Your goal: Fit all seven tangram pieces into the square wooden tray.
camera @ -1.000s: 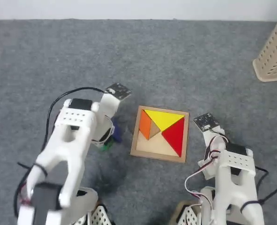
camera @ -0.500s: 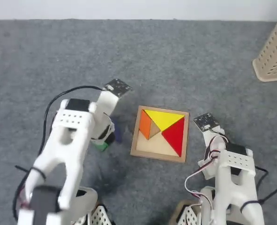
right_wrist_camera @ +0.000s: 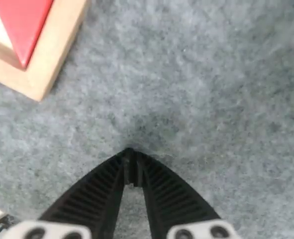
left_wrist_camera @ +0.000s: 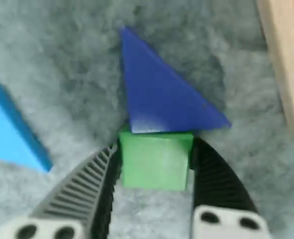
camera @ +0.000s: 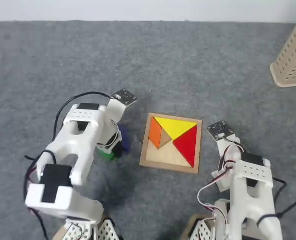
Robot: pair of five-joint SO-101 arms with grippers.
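Square wooden tray (camera: 145, 150) at the centre of the grey counter (camera: 188, 65), holding a yellow triangle (camera: 175, 127), red triangle (camera: 188, 142), orange piece (camera: 154, 134) and brown piece (camera: 164, 138). Left arm (camera: 80, 140) overhangs a green piece (camera: 106, 155) and a blue piece (camera: 124, 144) left of the tray. Right arm (camera: 248, 185) near right.

Pieces (camera: 177, 129) in tray (camera: 168, 164), square piece (left_wrist_camera: 155, 159) touching triangle (left_wrist_camera: 159, 97) left of it

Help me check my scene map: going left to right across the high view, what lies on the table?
green piece → dark blue piece → wooden tray → beige perforated container
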